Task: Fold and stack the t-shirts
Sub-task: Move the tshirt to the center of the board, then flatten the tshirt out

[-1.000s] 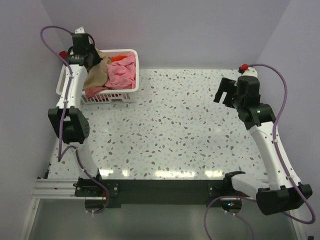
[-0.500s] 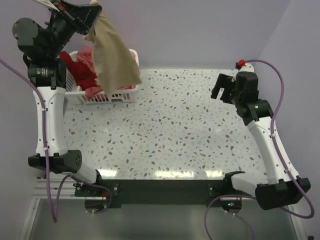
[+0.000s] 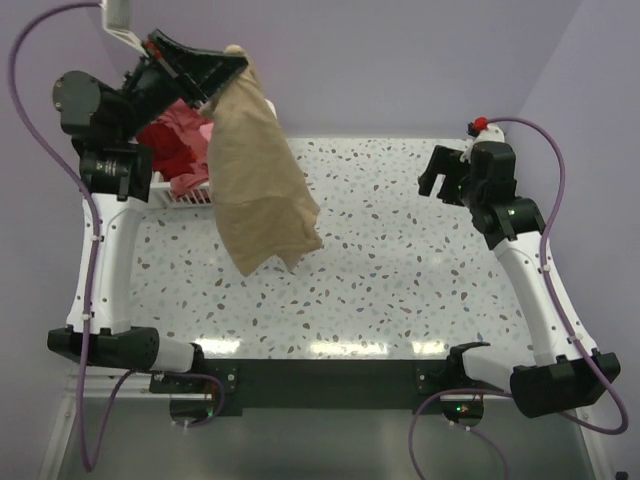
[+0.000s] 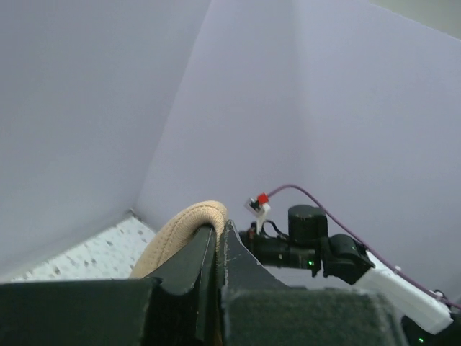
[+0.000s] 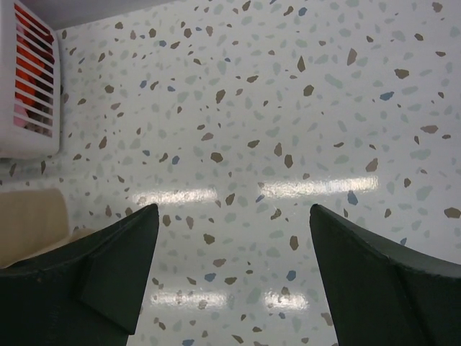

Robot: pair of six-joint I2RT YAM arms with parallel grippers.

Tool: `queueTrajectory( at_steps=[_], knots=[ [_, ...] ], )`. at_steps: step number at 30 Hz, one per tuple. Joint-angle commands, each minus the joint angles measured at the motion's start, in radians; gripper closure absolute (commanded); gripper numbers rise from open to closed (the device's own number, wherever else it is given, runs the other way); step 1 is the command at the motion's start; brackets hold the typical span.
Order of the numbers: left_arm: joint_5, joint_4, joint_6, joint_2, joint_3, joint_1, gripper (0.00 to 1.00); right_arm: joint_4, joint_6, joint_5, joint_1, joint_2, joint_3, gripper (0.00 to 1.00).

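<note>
A large tan t-shirt [image 3: 262, 185] hangs in the air over the left part of the table, its lower edge near the tabletop. My left gripper [image 3: 232, 62] is shut on its top edge, high above the basket. In the left wrist view a tan ribbed hem [image 4: 176, 234] curls over the closed left gripper [image 4: 220, 229]. Dark red [image 3: 168, 140] and pink [image 3: 190, 183] t-shirts lie in the white basket [image 3: 160, 190]. My right gripper [image 3: 447, 172] hovers open over the right side of the table; in its wrist view the right gripper [image 5: 234, 213] holds nothing, and the tan t-shirt [image 5: 30, 220] shows at the left.
The white slatted basket [image 5: 29, 94] stands at the table's far left corner with orange cloth behind its slats. Purple walls close in the back and both sides. The speckled tabletop [image 3: 400, 270] stretches between the hanging shirt and the right arm [image 4: 310, 245].
My left arm has lifted the tan t-shirt out of the basket and swung it right, over the table. The right gripper has shifted slightly up and left, still open.
</note>
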Motion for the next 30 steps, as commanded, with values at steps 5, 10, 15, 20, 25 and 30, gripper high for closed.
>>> queueTrajectory(
  at_steps=[5,10,15,20,25,30],
  knots=[
    [-0.24,-0.409,0.338,-0.103,-0.426,-0.265,0.89,0.015,-0.006,-0.065,0.003,-0.05,-0.052,0.14],
    [-0.449,-0.49,0.457,-0.013,-0.599,-0.405,0.42,-0.001,-0.042,-0.087,0.057,-0.075,-0.133,0.18],
    [-0.677,-0.657,0.516,0.049,-0.568,-0.426,0.12,0.0,-0.022,-0.088,0.184,-0.099,-0.207,0.19],
    [-0.884,-0.803,0.517,-0.015,-0.672,-0.426,0.1,0.049,0.043,-0.091,0.283,-0.057,-0.279,0.2],
    [-0.968,-0.88,0.432,-0.13,-0.851,-0.426,0.11,0.092,0.056,-0.126,0.35,0.063,-0.279,0.2],
    [-1.003,-0.935,0.345,-0.195,-1.003,-0.426,0.12,0.117,0.066,-0.153,0.408,0.157,-0.253,0.21]
  ],
)
